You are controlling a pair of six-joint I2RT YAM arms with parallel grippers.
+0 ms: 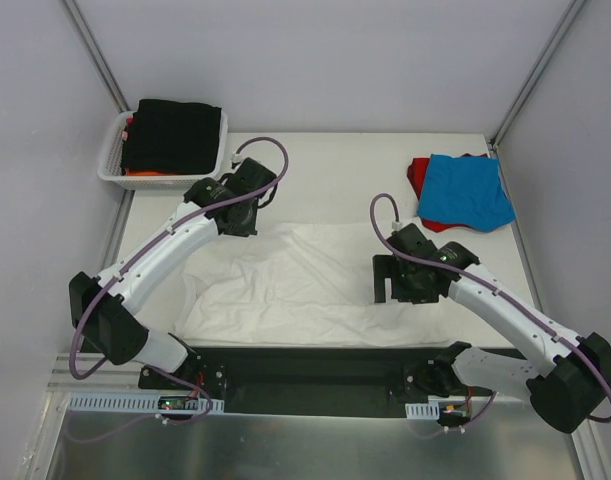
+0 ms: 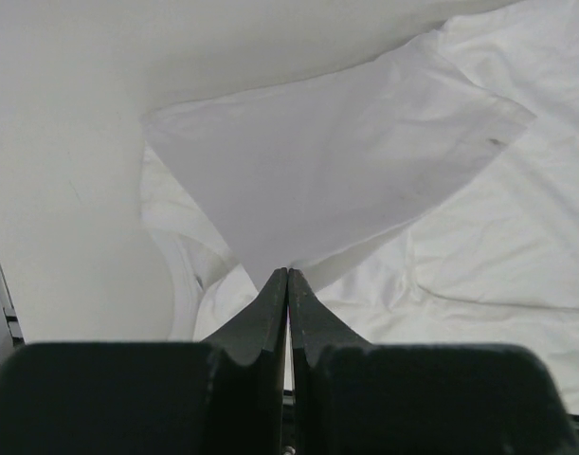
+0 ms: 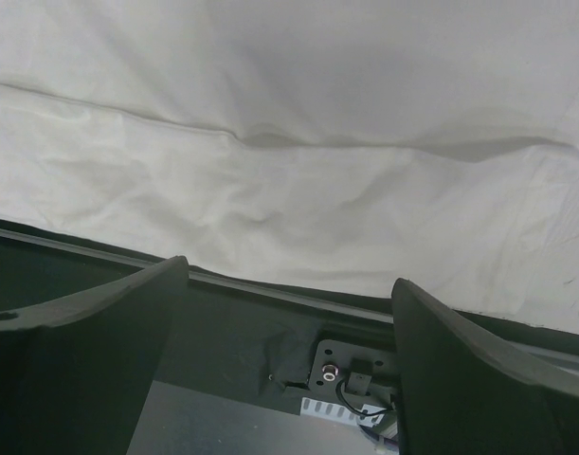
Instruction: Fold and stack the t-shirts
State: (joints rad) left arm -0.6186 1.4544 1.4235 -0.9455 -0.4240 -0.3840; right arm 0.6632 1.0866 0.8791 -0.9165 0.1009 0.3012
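I count five t-shirts that I can tell apart: one white t-shirt (image 1: 295,285) beneath both my grippers, one blue t-shirt (image 1: 465,192) on one red t-shirt (image 1: 417,175) beyond my right gripper (image 3: 289,272), and one black t-shirt (image 1: 175,130) over one orange t-shirt (image 1: 150,173) beyond my left gripper (image 2: 287,275). One basket (image 1: 110,165) holds that last pair. My grippers number two, and one table (image 1: 335,160) carries everything.

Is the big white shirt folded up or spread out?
Mostly spread: the white t-shirt lies wide and wrinkled across the table, with one flap pinched and lifted by the left gripper.
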